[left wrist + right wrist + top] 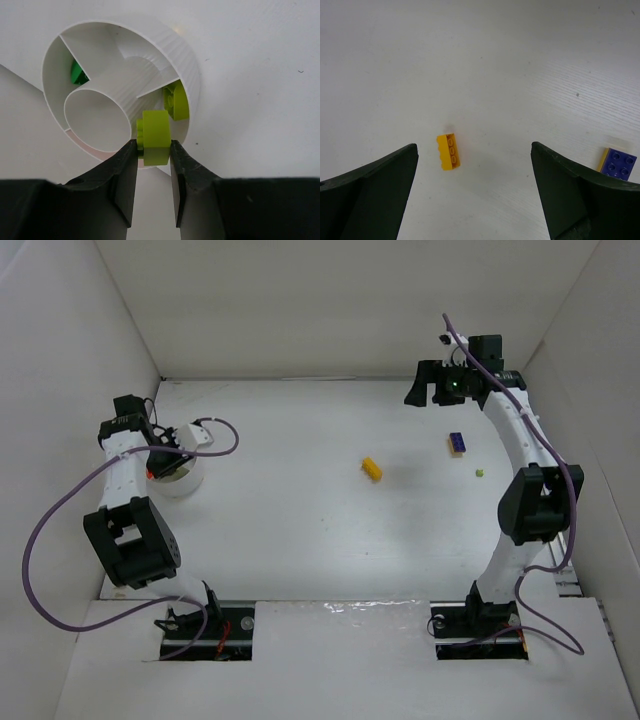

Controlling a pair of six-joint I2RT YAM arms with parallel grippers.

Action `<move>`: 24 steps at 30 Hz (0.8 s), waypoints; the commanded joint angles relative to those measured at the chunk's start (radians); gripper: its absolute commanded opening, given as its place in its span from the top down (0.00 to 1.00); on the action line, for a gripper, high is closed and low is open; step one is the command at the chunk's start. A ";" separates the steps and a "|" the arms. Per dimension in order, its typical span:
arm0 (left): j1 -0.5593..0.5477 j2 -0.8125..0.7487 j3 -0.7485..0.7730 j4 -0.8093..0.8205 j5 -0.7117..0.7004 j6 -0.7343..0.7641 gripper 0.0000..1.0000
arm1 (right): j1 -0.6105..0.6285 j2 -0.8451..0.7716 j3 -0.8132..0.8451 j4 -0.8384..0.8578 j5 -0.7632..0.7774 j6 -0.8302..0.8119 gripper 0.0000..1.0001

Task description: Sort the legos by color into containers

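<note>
White desk (300, 530) and white walls box the scene. At far left the left gripper (154, 150), nearly closed, pinches a lime brick (156, 131) by its studded top and underside over the bowl (185, 60), beside the compartment holding a lime piece (175, 100); a green brick (77, 74) sits in another. Such bricks look light, stiff and slick, so opposite flat faces suit best. The right gripper (474, 147) hangs wide open and empty above a yellow brick (448, 151), with a blue brick (618, 164) to its right.
</note>
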 commanded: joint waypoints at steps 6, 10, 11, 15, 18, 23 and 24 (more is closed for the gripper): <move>-0.001 -0.008 0.011 0.032 0.012 -0.042 0.64 | 0.008 -0.007 0.035 0.013 0.019 -0.014 0.01; -0.001 -0.008 0.011 0.032 0.012 -0.042 0.55 | 0.008 -0.007 0.035 0.013 0.028 -0.023 0.01; -0.001 -0.019 0.011 0.032 0.012 -0.042 0.54 | 0.008 -0.007 0.026 0.013 0.028 -0.023 0.01; 0.045 -0.066 0.043 0.042 0.118 -0.064 0.54 | 0.008 -0.042 0.003 0.042 0.066 -0.023 0.01; 0.045 -0.127 0.095 0.085 0.210 -0.176 0.51 | 0.008 -0.067 -0.006 0.072 0.157 -0.009 0.01; 0.010 -0.278 0.079 0.324 0.296 -0.505 0.00 | -0.073 -0.142 -0.066 0.191 0.227 0.023 0.01; -0.002 -0.308 0.028 0.379 0.296 -0.569 0.00 | -0.108 -0.156 -0.075 0.208 0.243 0.032 0.01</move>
